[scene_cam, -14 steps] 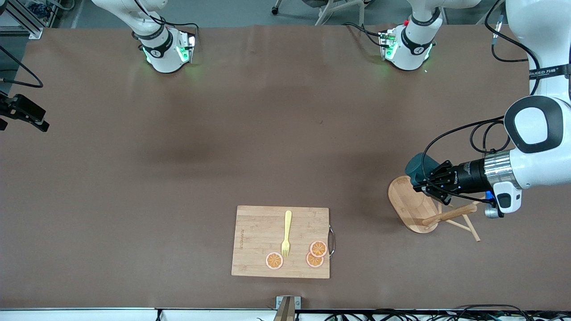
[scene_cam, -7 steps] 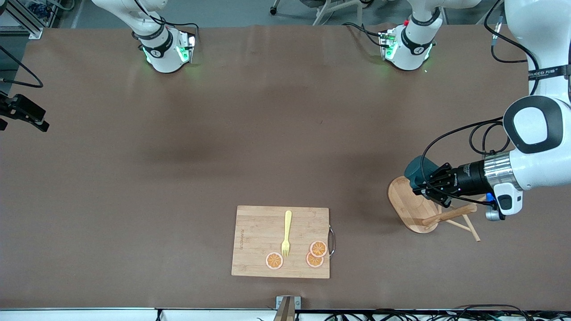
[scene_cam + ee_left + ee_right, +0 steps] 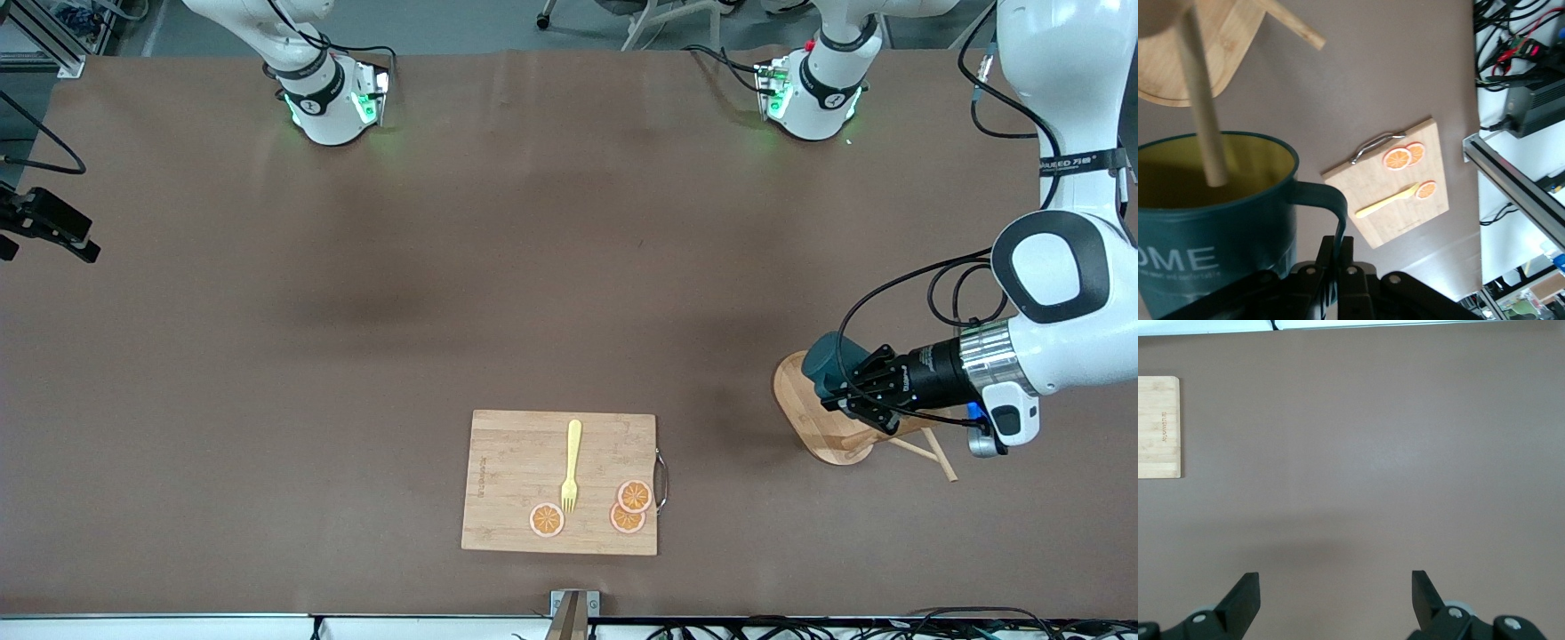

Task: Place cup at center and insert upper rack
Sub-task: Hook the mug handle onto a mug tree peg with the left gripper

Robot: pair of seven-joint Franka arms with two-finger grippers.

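Two arms work a brown tabletop [image 3: 533,293] in the front view: the left tool [image 3: 846,382] grips the teal cup [image 3: 827,360] by its handle and holds it over the oval base of the upper rack [image 3: 822,422], which stands at the left arm's end of the tabletop, its thin pegs jutting out beside the black wrist. Nearer the front camera, a cutting board [image 3: 516,471] carries a yellow fork [image 3: 571,467] and three orange slices [image 3: 633,496]. The right tool [image 3: 49,233] waits at the right arm's end of the tabletop, over its edge. From the left wrist view, the left tool [image 3: 1337,257] is pinched tight on the cup's handle, the cup [image 3: 1211,220] shows its yellow inside, and a dowel of the rack [image 3: 1201,100] reaches down into its mouth, with the cutting board [image 3: 1405,200] farther off. From the right wrist view, the right tool [image 3: 1335,597] hangs over bare tabletop [image 3: 1371,453] with fingers [image 3: 1245,593] spread wide, holding nothing, a corner of the cutting board [image 3: 1158,427] at the frame's edge.
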